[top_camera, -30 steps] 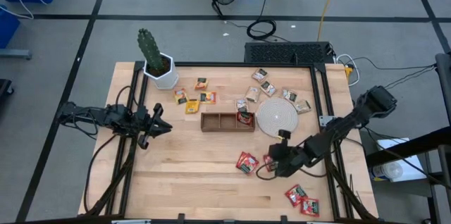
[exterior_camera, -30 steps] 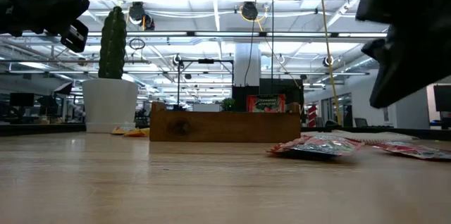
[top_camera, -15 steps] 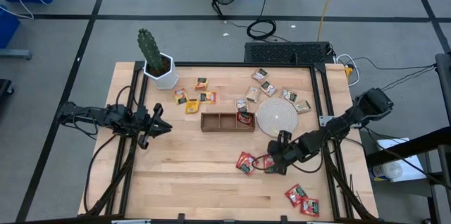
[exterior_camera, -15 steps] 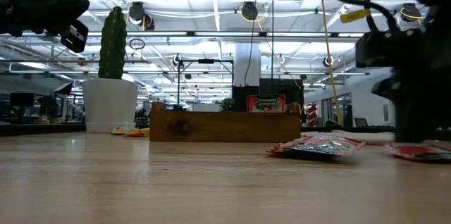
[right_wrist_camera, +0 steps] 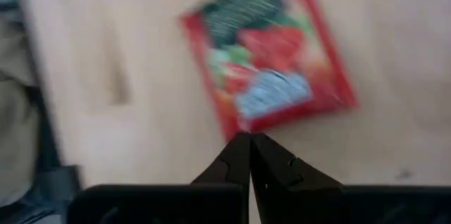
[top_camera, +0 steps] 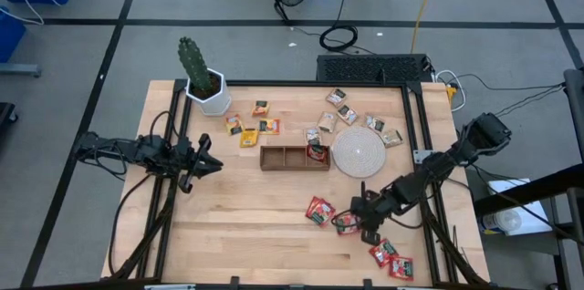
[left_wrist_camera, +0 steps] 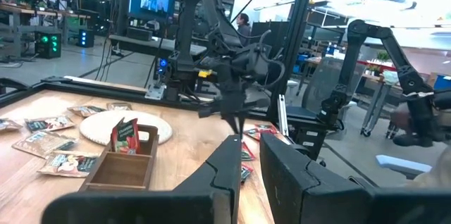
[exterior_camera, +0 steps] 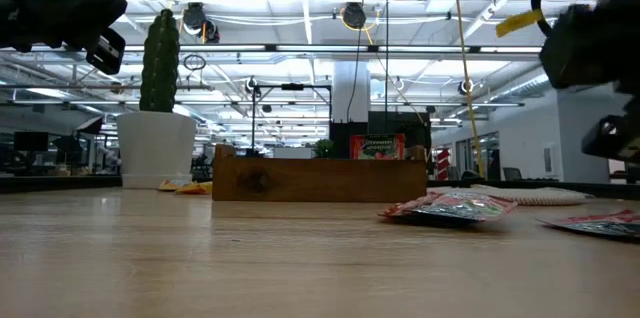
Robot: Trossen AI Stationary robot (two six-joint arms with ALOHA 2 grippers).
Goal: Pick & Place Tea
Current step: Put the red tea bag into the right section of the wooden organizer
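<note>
Honestly, this pickup looks shaky: pincer pinched together with nothing in it.

The right gripper [right_wrist_camera: 248, 155] hovers with its tips together, and a red tea packet [right_wrist_camera: 271, 69] lies flat on the table [top_camera: 246, 226] just ahead of them. If it drops like that, I reckon it just shoves or creases the packet, since the tips can't straddle it. More red packets [top_camera: 319, 211] lie beside it, so it could nudge those too. The left gripper [left_wrist_camera: 246, 164] waits well off, almost closed.
</note>
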